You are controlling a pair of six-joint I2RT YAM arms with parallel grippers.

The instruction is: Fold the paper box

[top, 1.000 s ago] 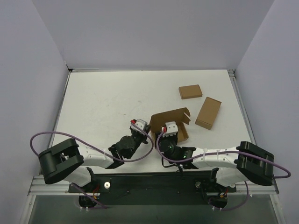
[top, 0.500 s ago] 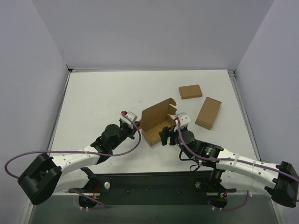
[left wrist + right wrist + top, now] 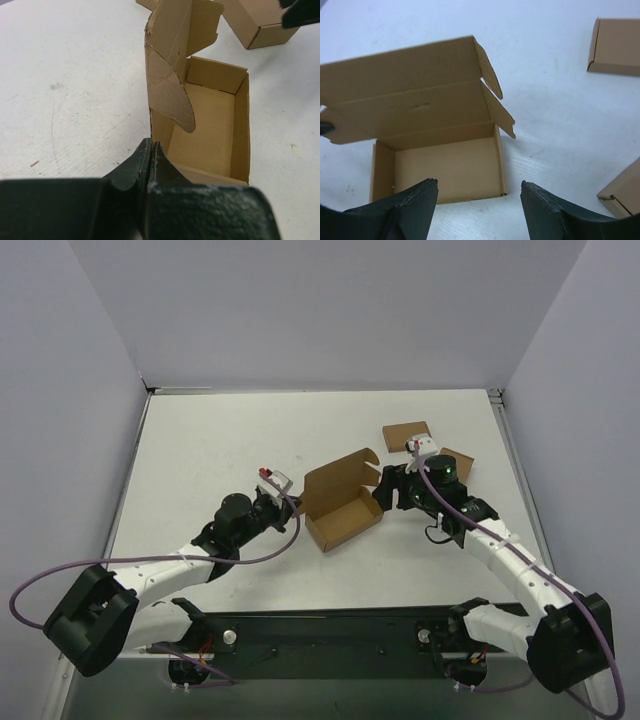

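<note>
The paper box [image 3: 345, 515] is a shallow brown cardboard box standing open in the middle of the table, its lid flap raised at the far side. My left gripper [image 3: 295, 503] is at the box's left end. In the left wrist view its fingers [image 3: 151, 146] are pressed together on the edge of the box's [image 3: 205, 135] raised lid. My right gripper [image 3: 381, 492] is open and empty at the box's right end. In the right wrist view its fingers [image 3: 480, 187] stand wide apart just short of the box [image 3: 445, 165].
Two smaller ready-made brown boxes lie at the back right: one flat [image 3: 405, 433], one [image 3: 458, 462] partly behind my right arm. They also show in the right wrist view [image 3: 615, 47] [image 3: 622, 192]. Grey walls ring the white table [image 3: 200, 450].
My right arm has swung from the box's near side round to its right end, and its gripper is open. The box has shifted left. My left arm is still at the box's left end.
</note>
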